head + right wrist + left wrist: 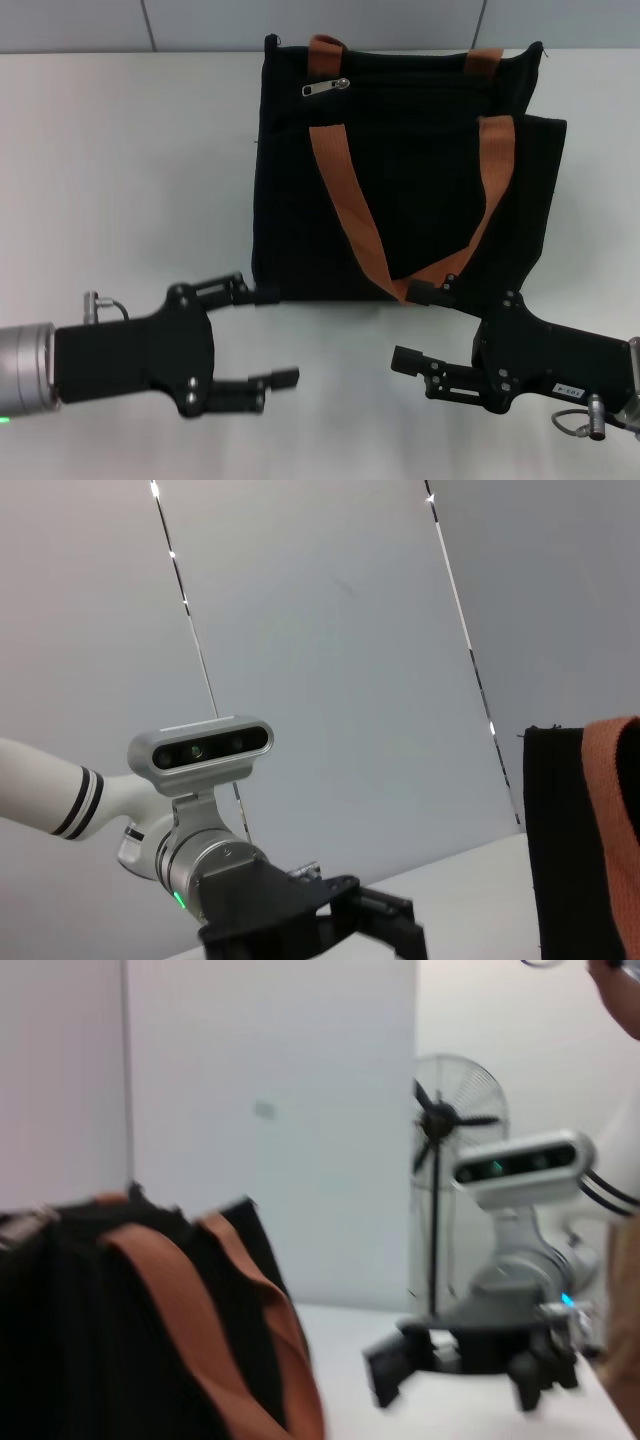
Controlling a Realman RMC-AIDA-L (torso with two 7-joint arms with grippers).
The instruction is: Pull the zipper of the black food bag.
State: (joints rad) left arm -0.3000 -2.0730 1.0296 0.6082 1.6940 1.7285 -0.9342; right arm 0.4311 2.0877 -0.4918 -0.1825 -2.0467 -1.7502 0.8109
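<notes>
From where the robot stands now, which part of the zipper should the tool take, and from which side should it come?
Take the small silver pull tab of the zipper, which lies flat near the far left corner of the black food bag, pointing left. Coming from above seems best, pinching the tab across its narrow width. The left tool, open at the bag's near left corner, is probably better placed than the open right tool.

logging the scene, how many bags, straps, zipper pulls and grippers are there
bag: 1
straps: 2, one and the other
zipper pull: 1
grippers: 2, left and right, both open
total: 6
</notes>
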